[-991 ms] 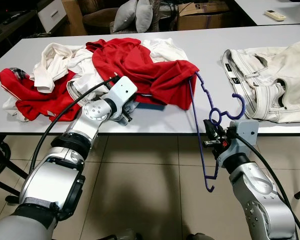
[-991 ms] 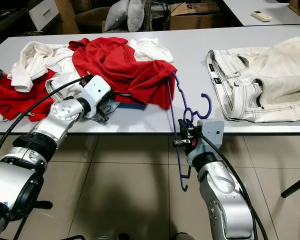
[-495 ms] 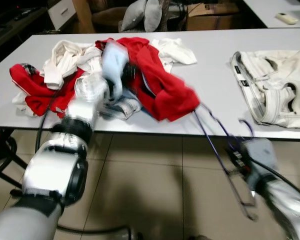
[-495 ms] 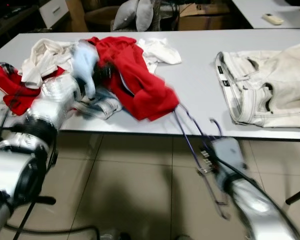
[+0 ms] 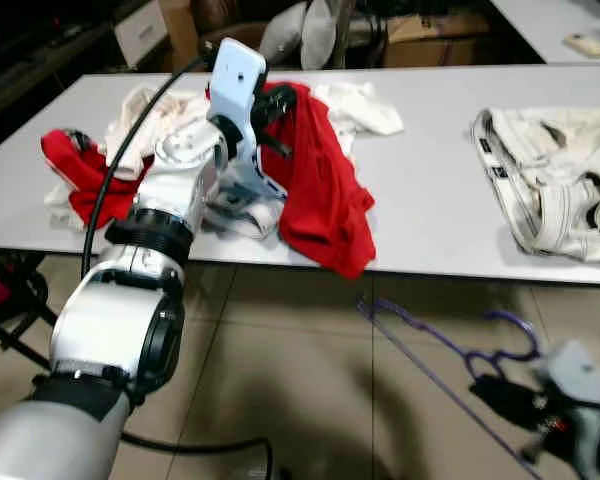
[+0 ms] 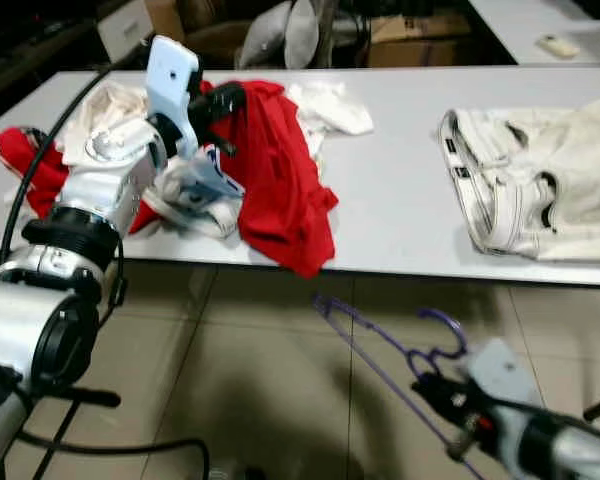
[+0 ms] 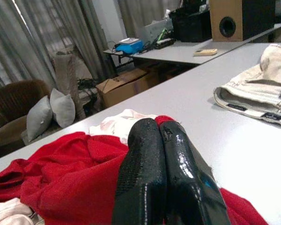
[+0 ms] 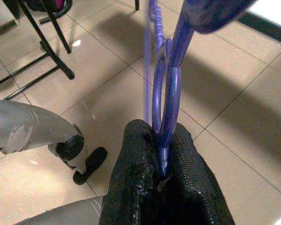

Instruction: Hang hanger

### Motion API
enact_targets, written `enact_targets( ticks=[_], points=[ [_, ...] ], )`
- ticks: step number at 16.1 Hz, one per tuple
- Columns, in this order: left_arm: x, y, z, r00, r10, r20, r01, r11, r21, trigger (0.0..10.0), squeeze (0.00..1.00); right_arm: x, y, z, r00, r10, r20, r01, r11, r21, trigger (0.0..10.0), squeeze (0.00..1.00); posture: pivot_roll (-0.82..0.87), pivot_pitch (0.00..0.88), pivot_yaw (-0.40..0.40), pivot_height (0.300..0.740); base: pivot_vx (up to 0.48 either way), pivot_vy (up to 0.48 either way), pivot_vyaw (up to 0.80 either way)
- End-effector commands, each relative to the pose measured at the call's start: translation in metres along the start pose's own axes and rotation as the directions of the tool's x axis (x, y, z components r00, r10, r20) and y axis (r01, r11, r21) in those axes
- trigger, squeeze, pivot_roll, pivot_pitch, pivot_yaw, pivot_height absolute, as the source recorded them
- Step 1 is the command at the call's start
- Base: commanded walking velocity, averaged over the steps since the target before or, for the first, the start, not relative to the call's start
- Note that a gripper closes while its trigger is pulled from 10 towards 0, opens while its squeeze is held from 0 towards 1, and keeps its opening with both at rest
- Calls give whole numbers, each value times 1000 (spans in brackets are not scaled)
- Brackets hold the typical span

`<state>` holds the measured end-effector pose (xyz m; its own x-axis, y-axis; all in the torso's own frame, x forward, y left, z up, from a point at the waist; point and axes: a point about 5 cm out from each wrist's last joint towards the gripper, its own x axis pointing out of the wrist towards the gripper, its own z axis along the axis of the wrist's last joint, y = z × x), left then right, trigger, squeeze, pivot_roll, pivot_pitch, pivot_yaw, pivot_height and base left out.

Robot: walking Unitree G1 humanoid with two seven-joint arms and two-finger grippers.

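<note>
right hand [image 8: 161,176] clamped on the purple hanger [image 5: 450,345], holding it over the tiled floor [image 5: 280,380], below the table [image 5: 430,200] edge; left hand [image 7: 161,140] pinched together on the red shirt [image 5: 315,170], lifted above the clothes pile

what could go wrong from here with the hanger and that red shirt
The purple hanger has come free of the red shirt and hangs over the floor in the right gripper, so it could fall onto the tiles. The grip pinches only the thin loop near the hook, so it may twist or slip. The left gripper lifts the shirt, which droops over the table edge and could slide off.
</note>
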<state>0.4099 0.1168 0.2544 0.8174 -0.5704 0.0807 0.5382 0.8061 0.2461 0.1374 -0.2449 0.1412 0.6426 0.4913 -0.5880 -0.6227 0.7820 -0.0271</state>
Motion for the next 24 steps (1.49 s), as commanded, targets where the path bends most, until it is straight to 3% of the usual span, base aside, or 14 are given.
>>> enact_targets(
  ticks=[1,2,3,4,7,9,11,12,13,15,21,24],
  points=[
    [0,4,7,1000,1,9,-1,999,40,0,0,-8,0,9,1000,10,7,-10,1000,-23,10000,0,-18,0,134,740,0,0,0],
    [-1,4,7,1000,1,4,-1,999,50,0,0,-13,-3,8,999,-9,-30,8,999,-40,10000,0,-18,0,134,740,0,0,0],
    [-2,5,5,1000,3,-4,-2,998,70,0,0,-23,-27,8,977,-192,-90,180,976,-123,10000,0,-20,0,134,740,0,0,0],
    [-2,5,5,1000,5,-7,-5,997,74,0,0,-30,-42,17,955,-294,-36,287,949,-127,10000,0,-21,0,134,740,0,0,0],
    [-2,5,6,1000,7,-4,-7,997,79,0,0,-31,-18,47,978,-64,197,76,996,-53,10000,0,-19,0,125,740,0,0,0],
    [-1,3,8,1000,-9,-1,9,994,113,0,0,-22,-7,64,938,21,345,-10,999,-35,10000,0,-17,0,123,740,0,0,0],
    [-1,1,10,999,-32,-1,32,989,147,0,0,-6,-13,83,879,-75,471,84,996,1,10000,0,-18,0,126,740,0,0,0],
    [0,-1,11,999,-46,-1,46,985,164,0,0,6,-18,94,837,-146,527,132,989,65,10000,0,-15,0,125,740,0,0,0],
    [-1,-2,13,999,-53,1,52,983,178,0,0,23,-17,101,825,-176,537,142,984,104,10000,0,-11,0,120,740,0,0,0],
    [-1,-4,14,998,-61,5,59,982,181,0,0,38,-12,107,818,-170,550,113,984,135,10000,0,-5,0,112,740,0,0,0],
    [-1,-10,3,998,-48,-30,53,979,195,0,0,55,6,117,837,-55,545,3,995,96,10000,0,-4,0,98,740,0,0,0],
    [0,-15,-1,999,-29,-33,34,985,172,0,0,63,15,113,867,8,498,-50,996,70,10000,0,-7,0,83,740,0,0,0]
  ],
)
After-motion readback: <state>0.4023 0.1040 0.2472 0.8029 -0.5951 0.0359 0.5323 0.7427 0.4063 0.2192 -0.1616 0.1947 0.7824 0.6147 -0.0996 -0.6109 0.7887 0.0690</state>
